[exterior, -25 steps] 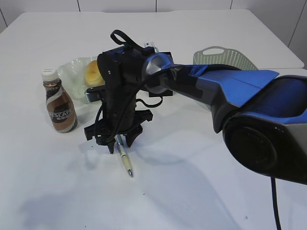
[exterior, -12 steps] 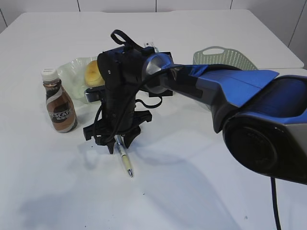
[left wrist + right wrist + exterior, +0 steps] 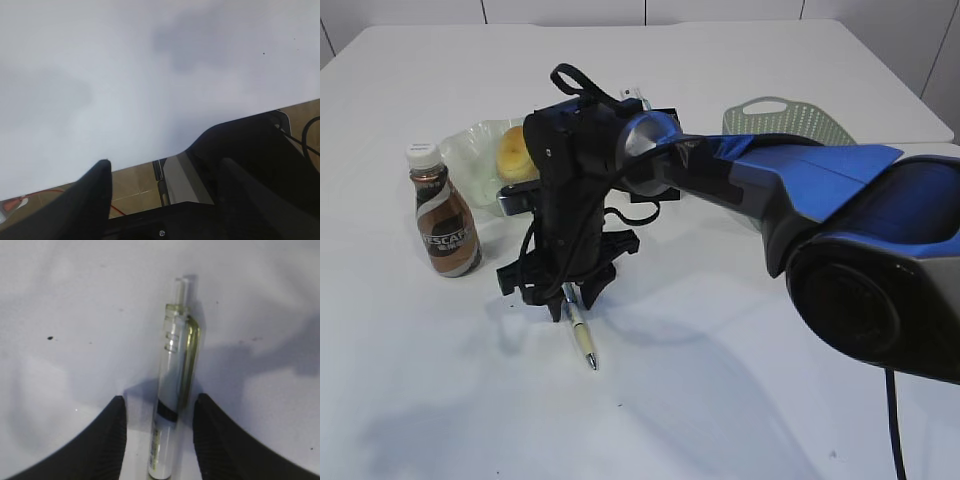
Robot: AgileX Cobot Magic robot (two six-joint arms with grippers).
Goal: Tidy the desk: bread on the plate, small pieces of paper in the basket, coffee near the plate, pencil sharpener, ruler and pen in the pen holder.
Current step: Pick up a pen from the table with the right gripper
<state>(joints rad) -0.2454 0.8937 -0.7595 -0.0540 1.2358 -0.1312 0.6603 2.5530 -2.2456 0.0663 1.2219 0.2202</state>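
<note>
Pen (image 3: pixel 582 338) lies on desk (image 3: pixel 720 400) lower centre, its far end btwn right gripper (image 3: pixel 570 306) fingers (image 3: pixel 112 440), which straddle it w/ small gaps, not pinching. Coffee (image 3: pixel 444 222) at left; behind it plate (image 3: pixel 470 150) w/ bread (image 3: pixel 513 153). Basket (image 3: pixel 785 118) upper right. Left gripper (image 3: pixel 165 195) spread, holding nothing.

1. The right arm (image 3: pixel 800 180) is showing a shiny blue shell, going into a big black and grey round joint.
2. A silver round part is shining where the blue meets the black wrist block.
3. Black cables are looping over that block (one makes a ring on top).
4. The right gripper (image 3: pixel 159 432) is showing black ribbed fingers (image 3: pixel 112 440).
5. The left gripper (image 3: pixel 165 200) is showing smooth black fingers and one small screw.
</note>
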